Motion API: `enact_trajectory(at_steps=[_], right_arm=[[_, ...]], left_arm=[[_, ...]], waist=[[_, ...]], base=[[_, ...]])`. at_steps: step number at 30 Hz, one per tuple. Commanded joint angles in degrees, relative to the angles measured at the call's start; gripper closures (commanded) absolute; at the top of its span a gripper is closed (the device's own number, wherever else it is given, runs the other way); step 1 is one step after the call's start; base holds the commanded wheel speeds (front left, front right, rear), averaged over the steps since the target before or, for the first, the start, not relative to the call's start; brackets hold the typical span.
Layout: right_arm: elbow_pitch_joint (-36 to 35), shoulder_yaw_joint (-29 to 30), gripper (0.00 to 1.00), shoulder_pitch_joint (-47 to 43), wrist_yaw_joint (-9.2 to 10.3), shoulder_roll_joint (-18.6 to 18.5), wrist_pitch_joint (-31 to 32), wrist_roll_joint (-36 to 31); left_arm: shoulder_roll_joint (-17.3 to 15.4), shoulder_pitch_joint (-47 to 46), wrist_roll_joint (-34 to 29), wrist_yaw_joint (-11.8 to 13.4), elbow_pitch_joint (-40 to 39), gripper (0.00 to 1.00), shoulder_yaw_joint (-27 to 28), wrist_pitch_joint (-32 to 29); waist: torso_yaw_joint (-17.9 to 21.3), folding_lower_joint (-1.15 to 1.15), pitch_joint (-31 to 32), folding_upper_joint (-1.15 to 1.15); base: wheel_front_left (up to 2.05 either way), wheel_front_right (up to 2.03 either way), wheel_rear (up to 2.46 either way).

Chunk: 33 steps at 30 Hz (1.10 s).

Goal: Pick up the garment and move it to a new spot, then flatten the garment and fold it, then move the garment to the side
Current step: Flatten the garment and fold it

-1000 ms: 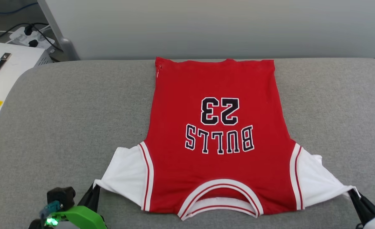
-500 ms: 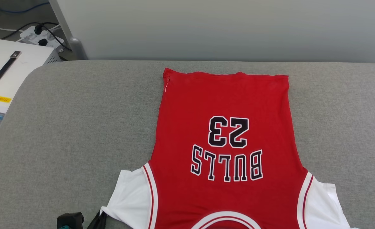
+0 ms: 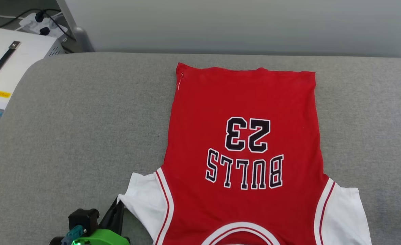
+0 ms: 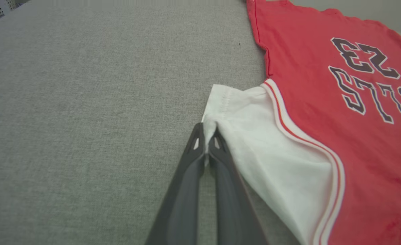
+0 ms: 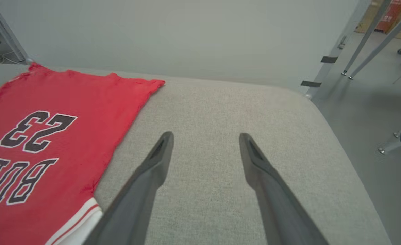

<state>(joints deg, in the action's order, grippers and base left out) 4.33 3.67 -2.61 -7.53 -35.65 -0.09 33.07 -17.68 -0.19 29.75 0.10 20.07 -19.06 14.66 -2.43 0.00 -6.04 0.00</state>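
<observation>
Left gripper (image 4: 207, 132) lower centre of left wrist view, clamped on white sleeve (image 4: 254, 143) of red thin-fabric jersey (image 3: 244, 98); right gripper (image 5: 205, 136) spread wide, nothing between, over grey padded fabric surface (image 5: 214, 109); jersey flat centre-right of head view; white metal box (image 3: 13, 64) upper left.

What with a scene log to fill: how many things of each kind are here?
Jersey: 1
Pincers: 2 (left pincer, right pincer)
White box: 1
Cushion: 1
Total: 5
</observation>
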Motion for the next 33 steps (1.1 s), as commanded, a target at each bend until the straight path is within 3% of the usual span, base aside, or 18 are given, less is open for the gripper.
enact_trajectory(at_steps=[1,6,10,18,22,25,33], right_arm=[[-1.46,1.09,0.0,3.48,0.04,-0.8,0.94,-0.6],[-4.99,3.23,0.0,16.15,0.04,-2.97,7.24,0.87],[-3.79,-0.73,0.0,28.21,0.04,-5.49,17.43,2.47],[10.39,-7.46,0.0,52.71,0.04,-4.5,46.57,5.11],[16.2,-8.6,0.0,60.58,0.04,-3.05,56.58,3.04],[20.56,-8.72,0.0,64.87,0.04,-1.63,59.91,-0.88],[26.45,-8.38,0.0,64.4,0.04,0.45,59.88,-4.82]], left_arm=[[0.32,-1.19,-1.25,0.37,-1.2,1.0,0.32,0.34],[1.37,-3.26,-3.74,0.82,-6.12,1.0,0.8,0.34],[2.45,-4.21,-4.91,0.89,-9.85,1.0,1.29,0.34],[4.4,-6.3,-8.54,0.3,-15.06,1.0,0.71,0.34],[5.58,-8.29,-9.82,-0.83,-16.58,1.0,-0.17,0.34],[7.01,-10.02,-10.78,-1.79,-17.9,1.0,-0.56,0.34],[9.12,-10.86,-12.5,-2.91,-19.62,1.0,-0.6,0.34]], waist=[[-1.83,0.0,-2.54,0.0],[-4.5,0.0,-7.82,0.0],[-6.29,0.0,-12.25,0.0],[-10.63,0.0,-20.89,0.0],[-12.89,0.0,-24.63,0.0],[-14.83,0.0,-27.59,0.0],[-17.23,0.0,-31.18,0.0]], base=[[0.0,0.0,0.0],[0.0,0.0,0.0],[0.0,0.0,0.0],[0.0,0.0,0.0],[0.0,0.0,0.0],[0.0,0.0,0.0],[0.0,0.0,0.0]])
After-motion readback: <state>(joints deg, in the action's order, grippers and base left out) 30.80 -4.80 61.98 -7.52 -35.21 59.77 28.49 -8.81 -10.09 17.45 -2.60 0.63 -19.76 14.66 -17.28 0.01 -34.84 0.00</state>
